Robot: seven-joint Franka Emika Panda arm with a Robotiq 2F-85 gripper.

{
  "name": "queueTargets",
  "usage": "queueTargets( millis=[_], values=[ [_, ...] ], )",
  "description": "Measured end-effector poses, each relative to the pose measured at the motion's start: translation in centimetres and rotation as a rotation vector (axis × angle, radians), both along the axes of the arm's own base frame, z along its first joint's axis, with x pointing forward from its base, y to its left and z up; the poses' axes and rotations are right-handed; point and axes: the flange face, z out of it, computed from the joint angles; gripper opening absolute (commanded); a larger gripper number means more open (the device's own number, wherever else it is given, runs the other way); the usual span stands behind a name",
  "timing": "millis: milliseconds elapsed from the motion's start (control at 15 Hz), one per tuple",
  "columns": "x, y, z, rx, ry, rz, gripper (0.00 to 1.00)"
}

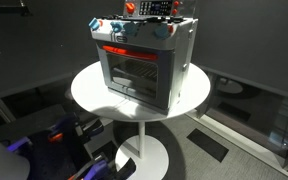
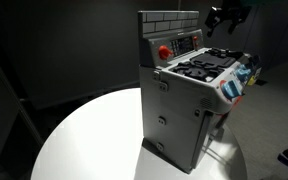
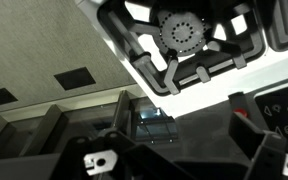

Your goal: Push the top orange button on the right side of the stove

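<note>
The room is dark, with black walls, and a round white table (image 2: 74,140) stands alone in it, so the arm can come from any side. The stove (image 2: 189,105) stands upright on this table, near the edge in an exterior view, with its burners facing up and nothing on them. On its upright back panel is a red-orange button (image 2: 164,52), and more red-orange buttons sit on the same panel; which of them the task means I cannot tell for sure. Further right and higher, the gripper (image 2: 227,15) hovers above the stove's end, well apart from it. I judge it waits there to come down on a button. In the wrist view a burner (image 3: 179,35) is visible and the fingers (image 3: 99,160) stand wide apart, holding nothing.
</note>
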Motion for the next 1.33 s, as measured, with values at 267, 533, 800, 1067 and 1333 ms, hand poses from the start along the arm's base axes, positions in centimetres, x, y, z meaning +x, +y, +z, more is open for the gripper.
queueTargets(
  millis=[267, 533, 800, 1067, 1333],
  values=[
    [1.5, 0.2, -0.5, 0.009, 0.002, -0.004, 1.0],
    [2.6, 0.9, -0.9, 0.013, 0.004, 0.005, 1.0],
    [3.6, 1.3, -1.3, 0.014, 0.006, 0.011, 1.0],
    [4.1, 1.4, -1.4, 0.014, 0.006, 0.011, 1.0],
    [4.4, 1.4, -1.4, 0.013, 0.008, 0.01, 1.0]
  ],
)
